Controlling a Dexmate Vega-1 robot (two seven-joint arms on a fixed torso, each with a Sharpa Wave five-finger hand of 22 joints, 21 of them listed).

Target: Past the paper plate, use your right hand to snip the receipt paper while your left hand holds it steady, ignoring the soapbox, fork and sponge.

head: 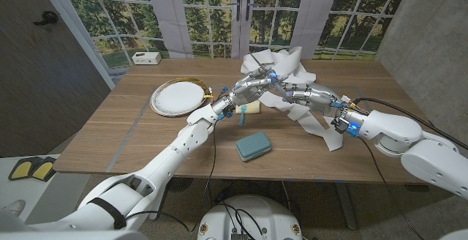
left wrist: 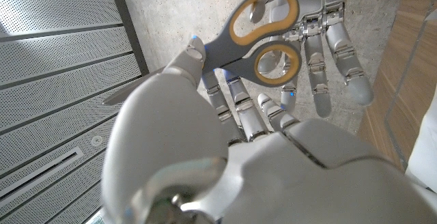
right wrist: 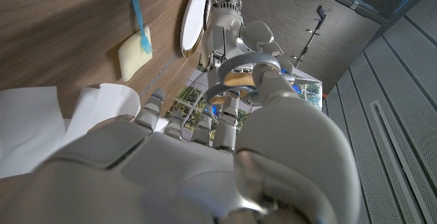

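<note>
On the bench [head: 131, 141], the paper plate [head: 177, 96] lies at the left, the receipt paper [head: 307, 112] piled to its right; between them sits the sponge [head: 251, 107], with the soapbox [head: 253, 146] nearer the front edge

You've got a white box [head: 147, 58] at the counter's [head: 146, 145] far left corner, well apart from either hand. Glazed doors [head: 241, 13] with dark handles stand behind the counter. Yellow-and-black pads [head: 29, 168] lie on the floor, left of the left arm.
</note>
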